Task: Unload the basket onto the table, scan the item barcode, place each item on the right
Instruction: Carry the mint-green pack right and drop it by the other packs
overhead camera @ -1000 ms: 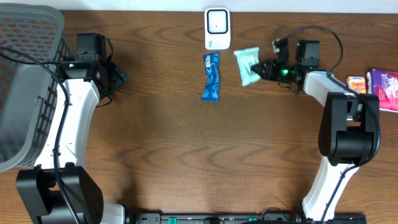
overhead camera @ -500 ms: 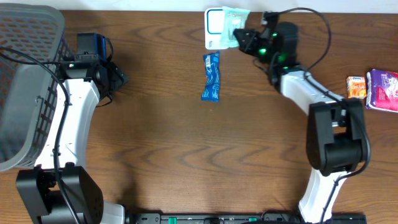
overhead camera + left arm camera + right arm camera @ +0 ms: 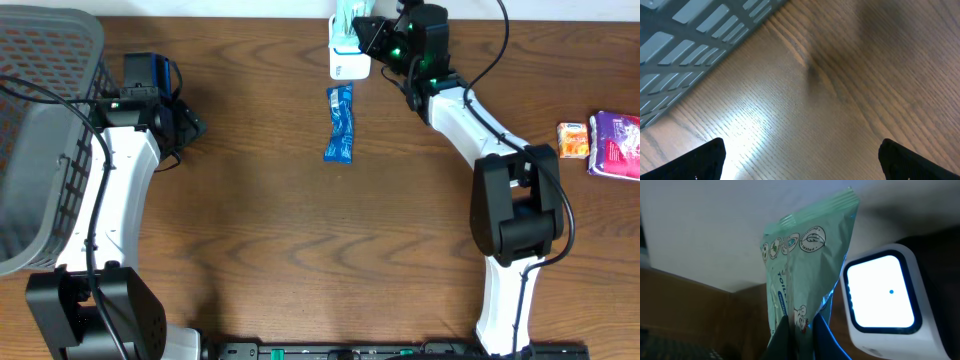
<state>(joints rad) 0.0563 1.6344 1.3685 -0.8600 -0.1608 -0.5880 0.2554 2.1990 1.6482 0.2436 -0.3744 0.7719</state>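
Note:
A mint-green packet point(image 3: 346, 17) hangs at the table's far edge, over the top of the white scanner point(image 3: 350, 64). My right gripper point(image 3: 368, 34) is shut on its lower end. In the right wrist view the packet point(image 3: 805, 260) stands upright between my fingers, the right gripper point(image 3: 801, 326) pinching it, and the scanner's lit window point(image 3: 880, 291) sits just to its right. A blue packet point(image 3: 339, 123) lies flat below the scanner. My left gripper point(image 3: 195, 128) is open over bare wood, far left; its left-wrist view point(image 3: 800, 161) shows nothing between the fingertips point(image 3: 700, 161).
A grey mesh basket point(image 3: 40, 120) fills the left edge, its wall point(image 3: 695, 45) close to the left gripper. A small orange packet point(image 3: 572, 138) and a purple packet point(image 3: 617, 143) lie at the right edge.
My right arm has swung left with the green packet, from beside the blue packet up to the scanner. The left arm has not moved.

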